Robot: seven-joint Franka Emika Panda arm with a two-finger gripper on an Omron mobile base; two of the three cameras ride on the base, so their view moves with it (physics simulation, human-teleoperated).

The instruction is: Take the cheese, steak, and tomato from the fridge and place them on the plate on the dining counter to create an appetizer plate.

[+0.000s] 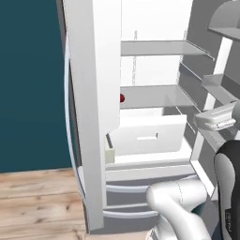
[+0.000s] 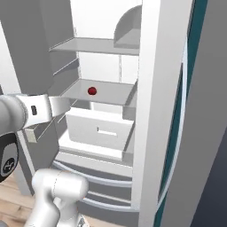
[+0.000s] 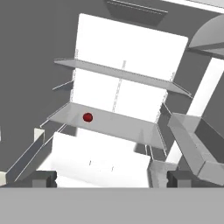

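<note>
The fridge (image 1: 89, 93) stands open, its white shelves bare except for the tomato (image 3: 88, 117), a small dark red ball on the left part of the middle shelf (image 3: 122, 124). The tomato (image 2: 92, 91) also peeks out past the left door's edge (image 1: 122, 98). My gripper (image 3: 111, 178) hovers in front of the fridge, higher than the middle shelf and well short of the tomato. Its jaws are open, with nothing between the fingertips (image 3: 43, 178). My hand (image 1: 215, 117) sits between the two open doors. The cheese, steak, plate and dining counter are out of view.
A white drawer (image 1: 150, 133) sits under the middle shelf. Grey door bins (image 1: 220, 89) jut from the right door. The left door stands wide open, with a small pale block (image 1: 109, 154) at its inner foot. Wood floor (image 1: 37, 201) lies to the left.
</note>
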